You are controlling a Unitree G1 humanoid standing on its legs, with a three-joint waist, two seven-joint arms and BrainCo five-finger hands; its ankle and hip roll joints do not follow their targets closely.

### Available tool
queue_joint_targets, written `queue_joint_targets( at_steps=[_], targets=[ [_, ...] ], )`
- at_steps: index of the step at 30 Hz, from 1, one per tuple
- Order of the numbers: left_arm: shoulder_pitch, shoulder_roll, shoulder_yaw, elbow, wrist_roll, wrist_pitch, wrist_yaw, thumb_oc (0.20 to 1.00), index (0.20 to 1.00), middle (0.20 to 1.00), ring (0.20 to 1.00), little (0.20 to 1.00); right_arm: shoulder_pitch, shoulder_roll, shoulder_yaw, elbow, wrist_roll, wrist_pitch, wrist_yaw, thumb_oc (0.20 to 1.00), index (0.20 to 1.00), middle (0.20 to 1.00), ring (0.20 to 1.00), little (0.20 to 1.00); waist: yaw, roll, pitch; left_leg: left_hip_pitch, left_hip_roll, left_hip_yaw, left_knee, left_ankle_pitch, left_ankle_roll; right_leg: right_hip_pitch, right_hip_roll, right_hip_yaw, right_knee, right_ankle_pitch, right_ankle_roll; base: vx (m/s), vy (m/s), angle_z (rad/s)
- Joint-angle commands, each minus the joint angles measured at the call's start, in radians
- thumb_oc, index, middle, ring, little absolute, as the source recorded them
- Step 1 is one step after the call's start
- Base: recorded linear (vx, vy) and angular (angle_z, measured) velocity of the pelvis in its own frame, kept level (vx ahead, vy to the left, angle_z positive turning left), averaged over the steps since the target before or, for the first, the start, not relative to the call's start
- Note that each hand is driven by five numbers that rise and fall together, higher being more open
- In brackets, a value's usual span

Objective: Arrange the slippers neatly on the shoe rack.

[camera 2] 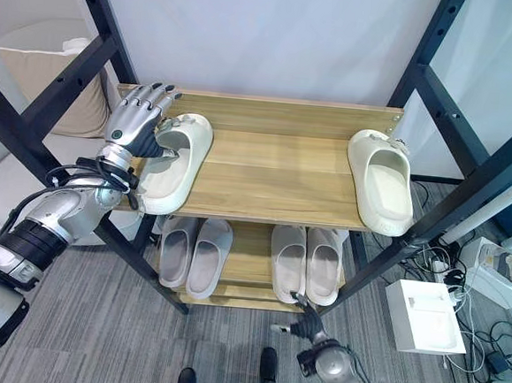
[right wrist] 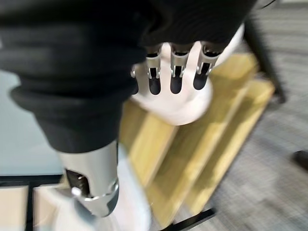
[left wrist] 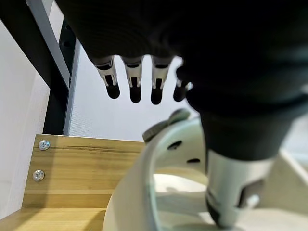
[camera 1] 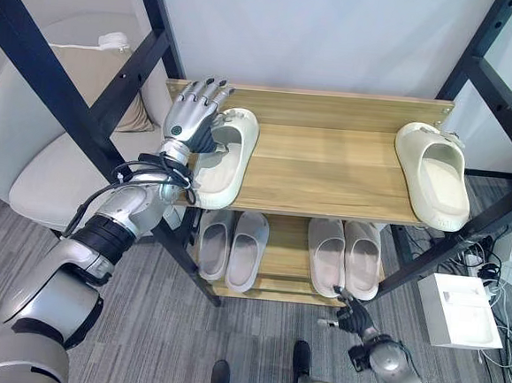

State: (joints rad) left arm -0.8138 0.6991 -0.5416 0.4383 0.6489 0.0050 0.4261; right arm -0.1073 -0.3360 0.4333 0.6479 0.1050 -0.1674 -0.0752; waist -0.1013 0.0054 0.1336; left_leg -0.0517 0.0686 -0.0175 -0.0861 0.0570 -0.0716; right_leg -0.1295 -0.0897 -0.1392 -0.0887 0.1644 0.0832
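The left hand point(camera 1: 194, 114) rested its thumb inside the left slipper point(camera 1: 226, 158) at the shoe rack's point(camera 1: 328, 175) top-shelf edge, fingers straight, holding nothing. Next it likely needed nudging toward the right slipper point(camera 1: 435, 174). The right hand point(camera 1: 353, 316) was low, moving fast.

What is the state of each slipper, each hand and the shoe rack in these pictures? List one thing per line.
Left cream slipper: upright on top shelf, left end, thumb inside it.
Right cream slipper: upright on top shelf, right end, untouched.
Four grey slippers: paired on lower shelf.
Left hand: fingers straight, at the left slipper.
Right hand: low, near lower shelf, fingers straight.
Shoe rack: standing, middle of top shelf bare.
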Motion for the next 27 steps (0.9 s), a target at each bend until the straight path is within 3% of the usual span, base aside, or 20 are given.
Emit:
queue_joint_targets(
  at_steps=[1,14,16,17,27],
  targets=[
    [-0.159,-0.004,0.026,0.073,0.029,0.009,0.018,1.000,1.000,1.000,1.000,1.000,-0.057,0.022,0.036,-0.078,0.056,-0.043,0.024,1.000,1.000,1.000,1.000,1.000,0.005,-0.022,0.054,0.043,-0.033,0.011,0.000,-0.050,0.013,0.120,-0.006,-0.026,0.001,-0.162,0.062,0.00,0.000,0.00],
    [-0.129,-0.043,0.029,0.084,0.038,0.018,0.019,1.000,1.000,1.000,1.000,1.000,-0.046,0.021,0.058,-0.126,0.035,-0.037,0.024,1.000,1.000,1.000,1.000,1.000,0.000,-0.006,0.060,0.045,-0.035,0.013,0.001,-0.052,0.016,0.123,-0.008,-0.024,0.001,-0.171,0.059,0.00,0.000,0.00],
    [-0.129,-0.045,0.027,0.094,0.033,0.020,0.021,0.849,0.849,0.849,0.849,0.849,-0.050,0.024,0.058,-0.124,0.038,-0.036,0.022,1.000,1.000,1.000,1.000,1.000,-0.001,-0.005,0.060,0.045,-0.035,0.014,0.001,-0.052,0.016,0.121,-0.008,-0.023,0.001,-0.170,0.059,0.00,0.000,0.00],
    [-0.133,-0.054,0.023,0.118,0.019,0.020,0.021,0.200,0.200,0.200,0.200,0.200,-0.054,0.027,0.062,-0.123,0.042,-0.036,0.021,1.000,1.000,1.000,1.000,1.000,-0.003,-0.005,0.063,0.045,-0.033,0.017,0.001,-0.052,0.015,0.119,-0.009,-0.022,0.001,-0.169,0.059,0.00,0.000,0.00],
    [-0.210,-0.078,-0.069,0.264,0.039,0.041,-0.001,0.200,0.200,0.200,0.200,0.200,-0.044,0.008,0.088,-0.179,0.066,-0.048,0.042,1.000,1.000,1.000,1.000,1.000,-0.026,-0.002,0.068,0.041,-0.032,0.027,-0.001,-0.050,0.015,0.107,-0.007,-0.009,0.001,-0.164,0.060,0.00,0.000,0.00]
  ],
)
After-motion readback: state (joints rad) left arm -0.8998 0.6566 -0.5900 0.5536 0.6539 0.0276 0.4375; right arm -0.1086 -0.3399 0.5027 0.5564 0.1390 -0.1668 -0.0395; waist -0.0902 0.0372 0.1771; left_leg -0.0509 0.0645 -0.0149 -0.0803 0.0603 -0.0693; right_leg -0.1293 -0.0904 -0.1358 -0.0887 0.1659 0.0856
